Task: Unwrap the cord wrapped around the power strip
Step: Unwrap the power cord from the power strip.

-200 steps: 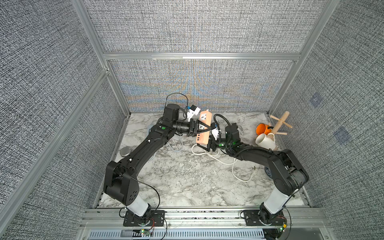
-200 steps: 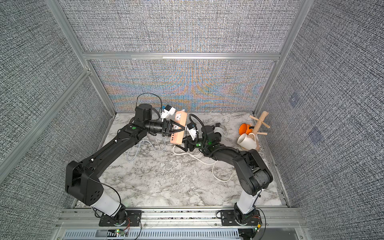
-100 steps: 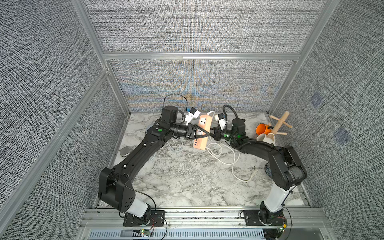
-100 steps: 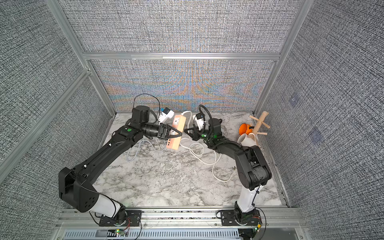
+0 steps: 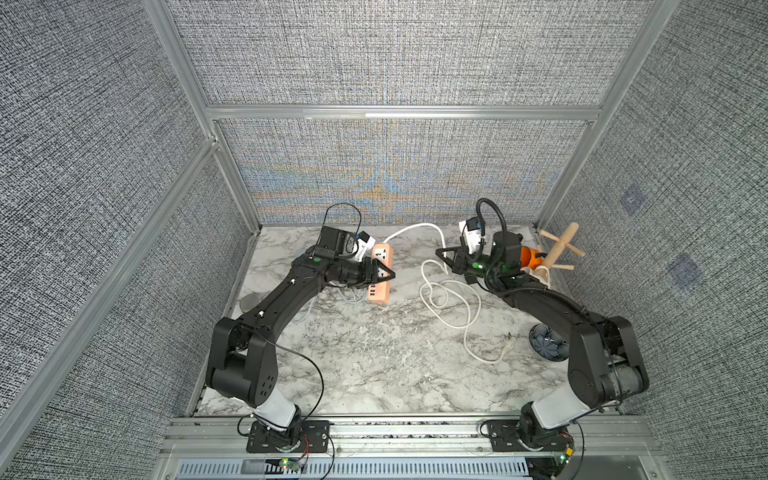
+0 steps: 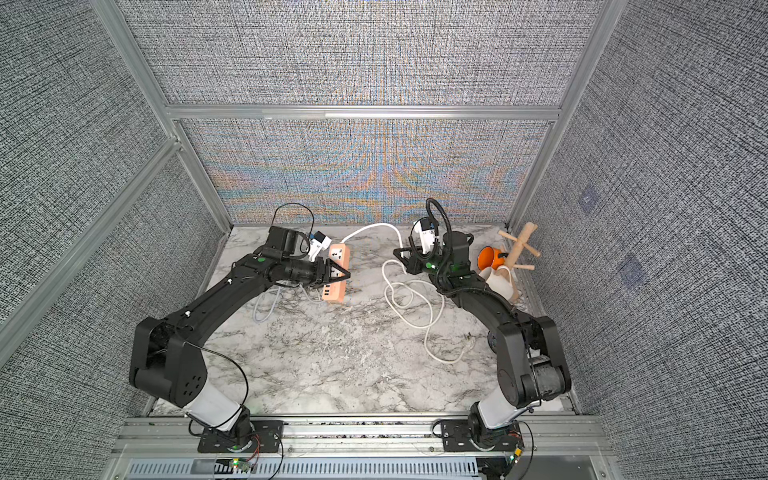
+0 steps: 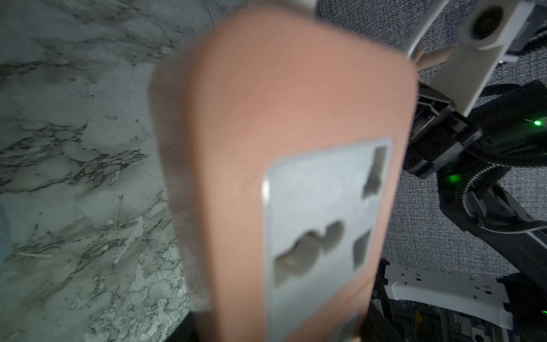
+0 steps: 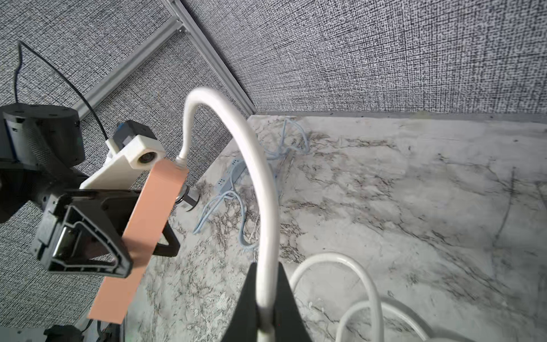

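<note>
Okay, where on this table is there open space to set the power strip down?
The widest bare marble is front middle, between the two arm bases, nearer than the power strip and beside the white cord loops. The right side is crowded: cord loops, patterned bowl, mug tree. At the back, under the left arm, lies a pale blue strip with cable.

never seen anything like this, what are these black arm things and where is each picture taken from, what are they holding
These are two robot arms at a marble table, each ending in a two-fingered gripper. Two pictures look down from overhead; two come from cameras on the wrists. The left gripper grips the peach power strip; the right gripper pinches its white cord, which arcs between them and loops loosely on the table. Also there: a wooden mug tree, an orange mug, a white mug, a dark bowl and a pale blue extension lead.
</note>
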